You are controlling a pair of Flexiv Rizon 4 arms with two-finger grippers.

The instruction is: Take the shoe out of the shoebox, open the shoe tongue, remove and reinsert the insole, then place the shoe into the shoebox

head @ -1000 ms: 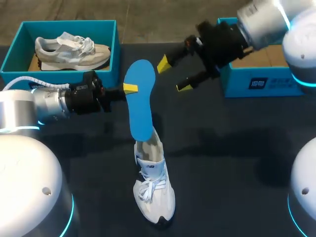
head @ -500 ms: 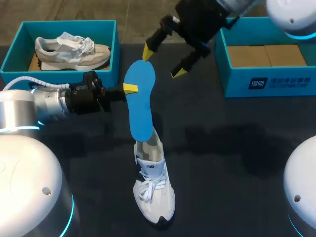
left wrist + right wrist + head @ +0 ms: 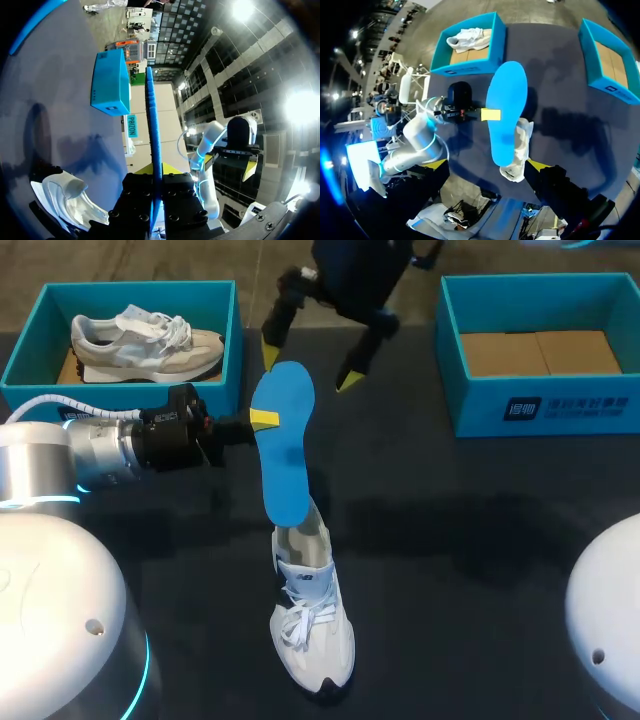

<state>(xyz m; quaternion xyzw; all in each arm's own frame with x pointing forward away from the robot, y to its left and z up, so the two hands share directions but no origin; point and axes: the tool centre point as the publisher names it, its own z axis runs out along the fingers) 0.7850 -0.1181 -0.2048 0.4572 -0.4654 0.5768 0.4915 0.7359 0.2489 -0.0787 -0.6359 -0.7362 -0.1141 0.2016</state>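
A blue insole (image 3: pixel 283 445) is held flat over the table, my left gripper (image 3: pixel 262 420) shut on its side. Its near end is well above the white shoe (image 3: pixel 312 620), which sits toe toward me on the dark table. In the left wrist view the insole (image 3: pixel 152 125) runs edge-on between the closed fingers of that gripper (image 3: pixel 156 170), the shoe (image 3: pixel 70 200) beside them. My right gripper (image 3: pixel 309 365) hangs open just behind the insole's far end. From the right wrist the insole (image 3: pixel 506 112) and shoe (image 3: pixel 517 155) lie ahead of the spread gripper (image 3: pixel 485 164).
A teal shoebox (image 3: pixel 140 285) at the back left holds a second grey-white shoe (image 3: pixel 150 340). Another teal shoebox (image 3: pixel 540 410) at the back right shows only its cardboard floor. Both boxes also show from the right wrist (image 3: pixel 470 65) (image 3: pixel 607 87).
My right arm has swung left from in front of the right shoebox to just behind the insole's far end, its fingers staying spread. The left arm, insole and shoe have not moved.
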